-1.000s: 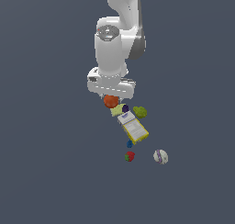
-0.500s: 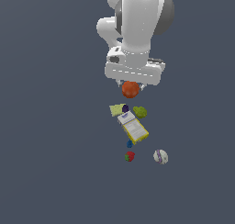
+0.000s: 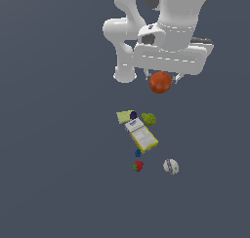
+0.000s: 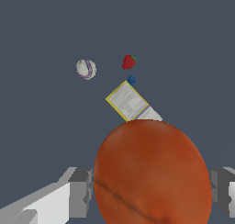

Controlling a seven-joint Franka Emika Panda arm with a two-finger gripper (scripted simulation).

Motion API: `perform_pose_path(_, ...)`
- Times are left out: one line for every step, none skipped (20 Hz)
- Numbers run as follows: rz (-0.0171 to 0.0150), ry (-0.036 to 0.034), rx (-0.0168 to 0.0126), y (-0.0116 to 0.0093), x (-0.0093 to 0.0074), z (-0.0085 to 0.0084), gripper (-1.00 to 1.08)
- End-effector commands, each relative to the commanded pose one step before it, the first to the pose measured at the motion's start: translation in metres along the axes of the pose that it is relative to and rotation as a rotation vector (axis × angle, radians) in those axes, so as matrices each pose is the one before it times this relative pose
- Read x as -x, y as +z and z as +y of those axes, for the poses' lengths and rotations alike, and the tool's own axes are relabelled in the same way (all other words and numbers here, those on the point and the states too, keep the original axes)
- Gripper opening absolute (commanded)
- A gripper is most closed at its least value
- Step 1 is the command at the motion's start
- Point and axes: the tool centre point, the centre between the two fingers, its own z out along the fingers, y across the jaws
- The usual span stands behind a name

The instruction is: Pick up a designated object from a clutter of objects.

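The orange-red ball [image 3: 160, 82] is held between the fingers of the tool [image 3: 161, 78], clenched on it from two sides and raised well above the counter [image 3: 58, 173]. In the wrist view the ball [image 4: 153, 172] fills the space between the two grey fingers [image 4: 81, 191].

The rest of the clutter is seen on the counter, placed here relative to the yellow-edged flat box [image 3: 144, 137]. A pale green wedge [image 3: 125, 116] and a dark purple ball [image 3: 133, 115] are found just beyond its far end, with a green lump [image 3: 149, 118] beside them. A small blue bit [image 3: 137, 153] lies near the box's near end, a red strawberry-like item [image 3: 138, 166] just past that, and a white ball [image 3: 170, 166] sits apart toward the exterior view's right.
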Motion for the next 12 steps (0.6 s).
perform_pose_path(0.00058,0.00107,-0.00090,-0.01259,-0.00058,-0.01129,-1.00)
perform_pose_path(-0.00011,0.00002,-0.00048,-0.00364,-0.00026,-0.00339,-1.00)
perform_pose_path(0.00000,0.00000,0.00000,-0.00316,-0.00022,-0.00316,-1.00)
perform_pose_path(0.00000,0.00000,0.00000,-0.00275,-0.00022,-0.00275,-1.00)
perform_pose_path(-0.00008,0.00008,-0.00047,-0.00243,-0.00028,-0.00214,-1.00)
perform_pose_path(0.00000,0.00000,0.00000,-0.00195,-0.00024,-0.00196,-1.00)
perform_pose_path(0.00000,0.00000,0.00000,-0.00156,-0.00025,-0.00158,-1.00)
perform_pose_path(0.00000,0.00000,0.00000,-0.00119,-0.00025,-0.00121,-1.00)
perform_pose_path(0.00000,0.00000,0.00000,-0.00084,-0.00025,-0.00086,-1.00)
perform_pose_path(0.00000,0.00000,0.00000,-0.00052,-0.00022,-0.00054,-1.00)
perform_pose_path(0.00000,0.00000,0.00000,-0.00026,-0.00016,-0.00027,-1.00)
perform_pose_path(0.00000,0.00000,0.00000,-0.00007,-0.00005,-0.00008,-1.00)
